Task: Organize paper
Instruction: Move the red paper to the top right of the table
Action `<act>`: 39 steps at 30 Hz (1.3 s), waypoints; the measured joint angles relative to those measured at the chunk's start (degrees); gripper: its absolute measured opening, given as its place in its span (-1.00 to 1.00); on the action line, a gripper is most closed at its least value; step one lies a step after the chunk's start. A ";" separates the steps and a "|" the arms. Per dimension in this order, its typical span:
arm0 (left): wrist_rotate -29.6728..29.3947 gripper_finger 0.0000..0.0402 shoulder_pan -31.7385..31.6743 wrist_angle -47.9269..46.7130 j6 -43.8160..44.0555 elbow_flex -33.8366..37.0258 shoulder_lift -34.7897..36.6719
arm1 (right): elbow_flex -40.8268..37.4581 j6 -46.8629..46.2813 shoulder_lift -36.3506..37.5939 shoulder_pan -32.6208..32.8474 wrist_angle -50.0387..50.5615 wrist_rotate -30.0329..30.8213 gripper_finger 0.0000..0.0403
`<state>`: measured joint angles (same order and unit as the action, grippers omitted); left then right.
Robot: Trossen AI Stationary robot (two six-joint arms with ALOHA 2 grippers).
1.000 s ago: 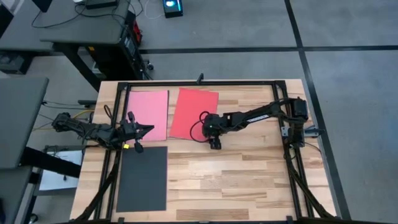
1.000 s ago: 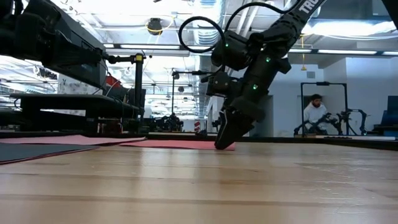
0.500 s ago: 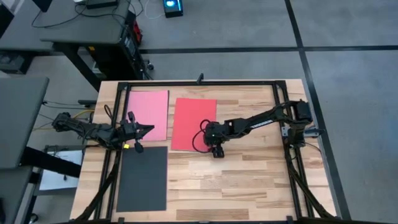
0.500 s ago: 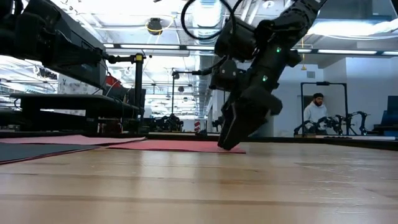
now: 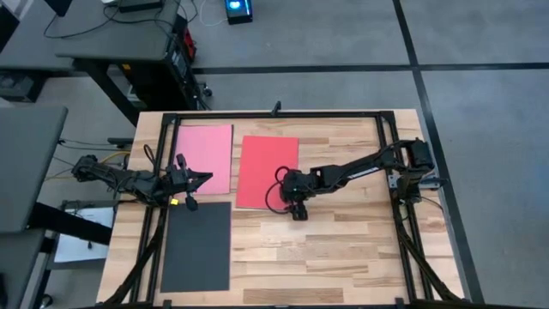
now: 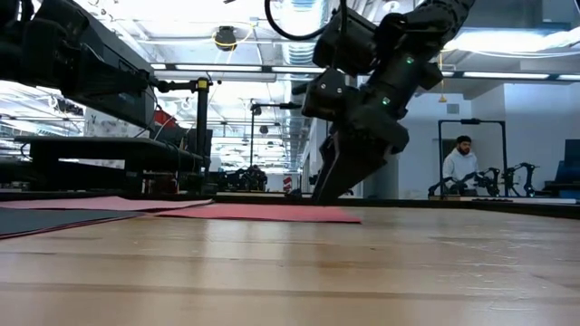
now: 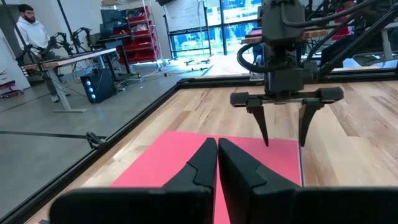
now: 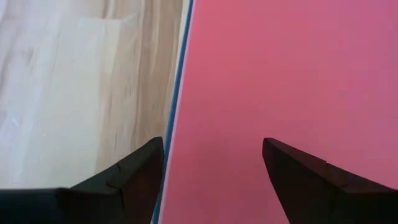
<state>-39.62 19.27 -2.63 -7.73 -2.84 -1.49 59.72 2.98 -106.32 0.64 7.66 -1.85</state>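
Since 1 s ago: red sheet [image 5: 268, 171] went from skewed to square with the table edges and slid slightly toward 7 o'clock; right gripper [image 5: 297, 209] moved with it toward 6 o'clock. Left arm, pink and dark sheets unchanged.

High view: wooden table [image 5: 343, 249]. Pink sheet [image 5: 205, 158] at approx 10 o'clock of table centre, red sheet just beside it toward 3 o'clock, narrow strip of wood between them. Dark grey sheet [image 5: 197, 246] at approx 8 o'clock, just below the pink one. Right gripper sits at the red sheet's near right corner, arm reaching in from 3 o'clock. Left gripper [image 5: 204, 178] at 9 o'clock, tip over the pink sheet's edge, fingers pressed together, nothing in them.

Low view: right gripper [image 6: 333, 186] tilted, fingertips down at the red sheet [image 6: 272, 213]; contact vs. hovering can't tell. Pink [image 6: 100, 204] and dark grey [image 6: 45, 220] sheets flat at far left. Person [image 6: 460, 163] standing in the room behind.

Left wrist view: left fingers [image 7: 202, 165] closed tip to tip over the pink sheet [image 7: 161, 158]. Right gripper [image 7: 283, 127] seen farther off, fingers spread wide, pointing down, empty.

Right wrist view: right fingers [image 8: 140, 171] wide apart, straddling the red sheet's [image 8: 267, 81] edge; thin blue edge [image 8: 180, 81] shows under that edge. Bare wood [image 8: 81, 81] beside.
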 joint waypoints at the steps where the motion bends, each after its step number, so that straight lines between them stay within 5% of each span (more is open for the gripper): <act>1: 0.00 -1.00 -0.02 0.01 0.00 0.01 -0.01 | 0.00 -0.20 0.00 -0.02 -0.25 0.06 0.29; 9: 0.00 -1.00 -0.02 0.16 -0.69 0.01 -0.01 | 0.02 -2.29 0.04 -0.07 -2.36 0.09 0.29; 14: 0.52 -1.00 -0.02 9.72 -21.03 0.44 -0.01 | 0.09 -3.01 0.11 0.64 -2.84 0.20 0.29; 18: 0.50 -1.00 -0.02 11.21 -23.84 0.30 0.02 | 0.02 -0.42 0.11 2.18 -2.49 0.20 0.29; 30: 0.57 -1.00 -0.02 10.55 -8.51 0.22 0.01 | -0.04 1.99 0.15 6.03 8.48 10.79 0.29; 39: 0.66 -1.00 -0.02 11.07 -1.98 0.12 0.01 | -0.04 2.95 0.15 4.76 8.62 12.46 0.22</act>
<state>-38.95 19.25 8.44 -9.71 -2.72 -1.48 59.68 5.93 -106.17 5.41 16.28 10.61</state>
